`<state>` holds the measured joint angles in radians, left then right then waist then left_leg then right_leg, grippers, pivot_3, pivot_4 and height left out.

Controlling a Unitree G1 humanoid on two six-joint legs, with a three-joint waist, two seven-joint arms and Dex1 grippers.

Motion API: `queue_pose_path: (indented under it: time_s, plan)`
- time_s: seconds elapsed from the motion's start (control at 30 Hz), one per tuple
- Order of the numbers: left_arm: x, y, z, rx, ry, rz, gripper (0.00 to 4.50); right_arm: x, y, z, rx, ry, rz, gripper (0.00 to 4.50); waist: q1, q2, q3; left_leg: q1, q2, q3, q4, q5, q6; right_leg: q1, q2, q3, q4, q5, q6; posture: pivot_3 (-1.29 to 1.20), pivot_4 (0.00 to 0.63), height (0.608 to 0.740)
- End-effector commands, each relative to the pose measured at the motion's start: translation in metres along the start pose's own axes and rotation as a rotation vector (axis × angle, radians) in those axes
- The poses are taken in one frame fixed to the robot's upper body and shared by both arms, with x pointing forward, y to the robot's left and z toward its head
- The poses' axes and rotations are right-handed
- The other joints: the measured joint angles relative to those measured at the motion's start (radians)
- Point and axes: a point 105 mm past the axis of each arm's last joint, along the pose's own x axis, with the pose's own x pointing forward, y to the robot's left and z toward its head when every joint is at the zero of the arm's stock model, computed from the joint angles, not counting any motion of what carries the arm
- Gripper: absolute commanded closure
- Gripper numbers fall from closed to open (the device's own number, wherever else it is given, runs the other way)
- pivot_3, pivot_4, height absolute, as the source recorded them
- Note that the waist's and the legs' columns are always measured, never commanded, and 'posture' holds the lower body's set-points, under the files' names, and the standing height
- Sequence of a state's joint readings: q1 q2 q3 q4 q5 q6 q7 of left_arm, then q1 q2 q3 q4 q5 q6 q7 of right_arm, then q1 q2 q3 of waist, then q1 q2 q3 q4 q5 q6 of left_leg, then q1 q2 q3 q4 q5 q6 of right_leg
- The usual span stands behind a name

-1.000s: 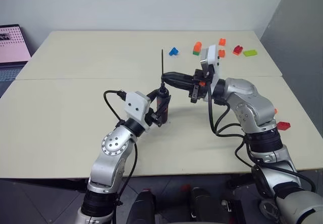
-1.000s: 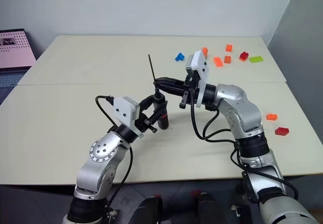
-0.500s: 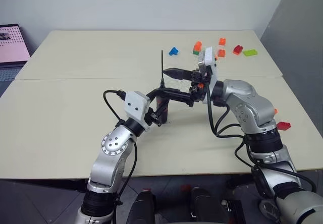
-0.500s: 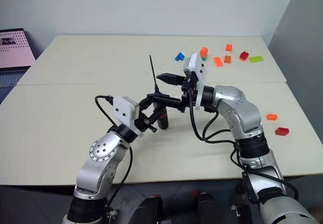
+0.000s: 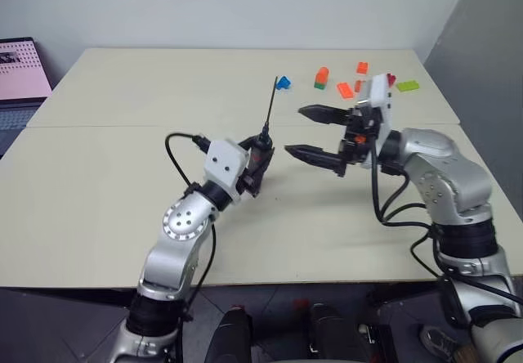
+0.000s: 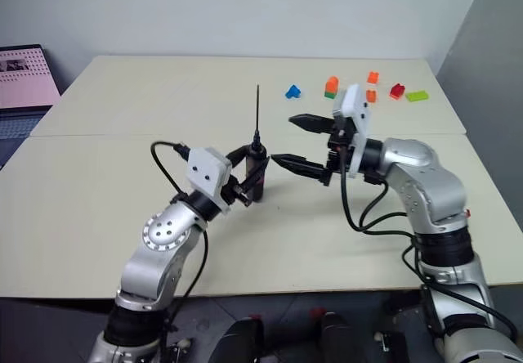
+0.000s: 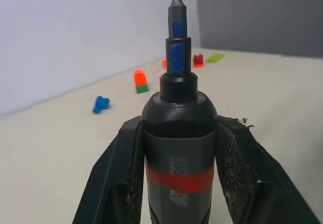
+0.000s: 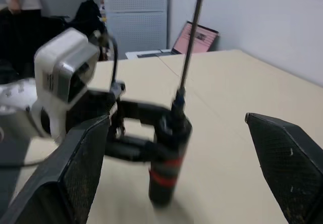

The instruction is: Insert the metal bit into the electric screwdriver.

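The electric screwdriver [image 6: 257, 175] is held tight between the two black fingers of the left gripper [image 6: 248, 181]. It is kept upright over the middle of the table [image 6: 122, 134], with its nose pointing up. A red band is seen around its body in the left wrist view.

The metal bit [image 6: 257, 111] is stuck into the nose of the screwdriver. It is seen as a thin dark rod, standing almost straight up.

The right gripper [image 6: 296, 143] is found just beside the screwdriver, on its right. Its jaws are spread wide apart and nothing is held in them. It is pointed sideways at the screwdriver, but the screwdriver is not touched by it.

Small coloured bricks [image 6: 331, 86] are scattered at the far right of the table. A laptop [image 6: 23, 77] is seen past the table's left edge.
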<state>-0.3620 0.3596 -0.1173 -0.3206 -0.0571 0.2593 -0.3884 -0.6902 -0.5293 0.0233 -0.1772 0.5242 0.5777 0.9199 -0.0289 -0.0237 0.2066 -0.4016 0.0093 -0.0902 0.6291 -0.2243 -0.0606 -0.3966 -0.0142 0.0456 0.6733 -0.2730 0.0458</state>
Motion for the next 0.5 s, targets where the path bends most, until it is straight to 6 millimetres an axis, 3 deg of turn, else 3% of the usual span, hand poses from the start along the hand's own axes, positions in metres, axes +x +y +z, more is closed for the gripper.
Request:
queue_pose_path:
  time_s: [0.03,0.17,0.27,0.4,0.5]
  plan:
    - [0.019,0.031,0.019,0.302,0.049,-0.037,2.88,-0.023,-0.008,0.011,-0.177,0.073,-0.078,0.00,0.001,0.000,0.000,0.000,0.000,0.001,0.000,0.000,0.000,0.000,0.000,0.001,-0.001,0.000,0.000,0.00,0.150,0.740]
    - [0.031,0.040,-0.001,0.610,0.217,-0.223,2.88,-0.043,-0.004,0.004,-0.333,0.233,-0.077,0.00,-0.001,0.000,0.001,-0.001,-0.001,0.001,-0.001,0.000,0.000,-0.001,0.000,0.001,-0.003,0.000,0.001,0.00,0.150,0.740]
    - [0.040,0.036,-0.024,0.791,0.319,-0.388,2.88,-0.055,0.005,0.006,-0.372,0.312,-0.056,0.00,-0.002,0.000,0.001,-0.003,0.000,0.002,-0.005,0.000,0.000,-0.002,0.000,0.001,-0.009,0.000,0.001,0.00,0.150,0.740]
    - [0.042,0.023,-0.051,0.913,0.397,-0.586,2.88,-0.057,0.023,0.002,-0.359,0.371,0.013,0.00,-0.004,0.000,0.001,-0.014,0.000,0.002,-0.003,0.000,0.000,-0.011,-0.001,0.000,-0.009,0.004,-0.005,0.00,0.150,0.740]
    - [0.052,0.009,-0.060,0.945,0.403,-0.683,2.88,-0.059,0.033,-0.003,-0.360,0.407,0.052,0.00,0.000,0.000,0.001,-0.016,0.001,0.004,-0.003,0.000,0.000,-0.012,-0.002,-0.003,-0.010,0.004,-0.005,0.00,0.150,0.740]
